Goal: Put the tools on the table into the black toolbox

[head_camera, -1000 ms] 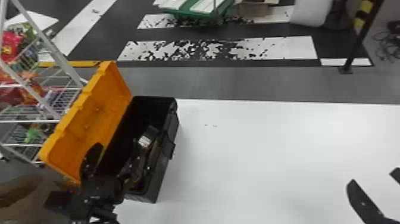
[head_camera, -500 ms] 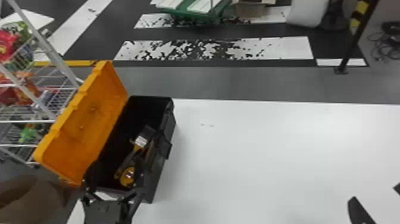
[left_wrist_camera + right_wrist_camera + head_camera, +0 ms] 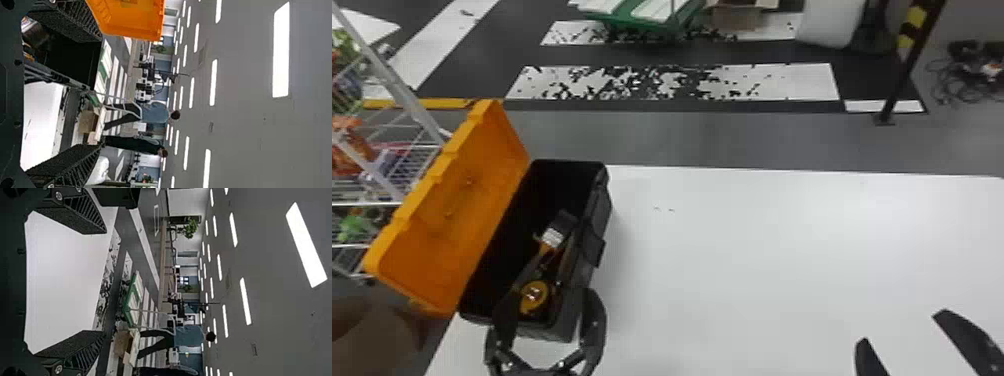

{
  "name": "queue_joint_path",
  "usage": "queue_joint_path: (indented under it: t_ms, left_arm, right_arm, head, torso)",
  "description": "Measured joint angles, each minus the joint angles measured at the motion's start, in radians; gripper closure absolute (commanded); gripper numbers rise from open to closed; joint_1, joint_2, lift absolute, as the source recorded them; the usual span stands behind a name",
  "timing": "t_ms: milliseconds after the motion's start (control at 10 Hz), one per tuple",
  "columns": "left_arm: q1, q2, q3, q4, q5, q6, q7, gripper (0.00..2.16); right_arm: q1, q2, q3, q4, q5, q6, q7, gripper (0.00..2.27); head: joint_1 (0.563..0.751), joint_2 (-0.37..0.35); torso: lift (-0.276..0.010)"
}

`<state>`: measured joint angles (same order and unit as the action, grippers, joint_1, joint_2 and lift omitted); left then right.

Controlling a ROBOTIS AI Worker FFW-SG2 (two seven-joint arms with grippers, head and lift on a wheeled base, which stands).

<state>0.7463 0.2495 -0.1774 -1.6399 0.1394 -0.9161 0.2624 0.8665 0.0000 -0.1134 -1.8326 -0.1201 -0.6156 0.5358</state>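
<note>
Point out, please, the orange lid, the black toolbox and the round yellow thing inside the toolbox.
Orange lid [image 3: 459, 200]: head view, on its inner face.
Black toolbox [image 3: 602, 212]: head view, on its outer side wall.
Round yellow thing [image 3: 534, 296]: head view, at its middle.

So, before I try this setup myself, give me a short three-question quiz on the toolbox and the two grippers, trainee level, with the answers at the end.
1. True or false: the orange lid of the black toolbox is open.

2. Multiple choice: where does the round yellow tool lie?
a) on the white table
b) inside the toolbox
c) on the lid

3. Fill in the missing word, open or shut: the left gripper and the right gripper are both ____.

Key: 1 true; 2 b; 3 open.
</note>
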Motion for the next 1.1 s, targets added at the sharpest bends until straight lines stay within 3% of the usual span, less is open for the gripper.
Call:
queue_joint_path:
  t_ms: [400, 1100]
  left_arm:
    - [0.003, 0.007, -0.031, 0.038, -0.011, -0.055, 0.030, 0.03]
    - [-0.008, 0.012, -0.030, 0.042, -0.001, -0.063, 0.049, 0.03]
  right_arm:
    - [0.016, 0.000, 0.043, 0.085, 0.036, -0.182, -0.073, 0.11]
    - [0.014, 0.000, 0.062, 0.110, 0.045, -0.230, -0.170, 0.11]
  head:
    - [0.695, 0.157]
    - [0.695, 0.153]
  torso:
    - [-0.039]
    - [-0.039]
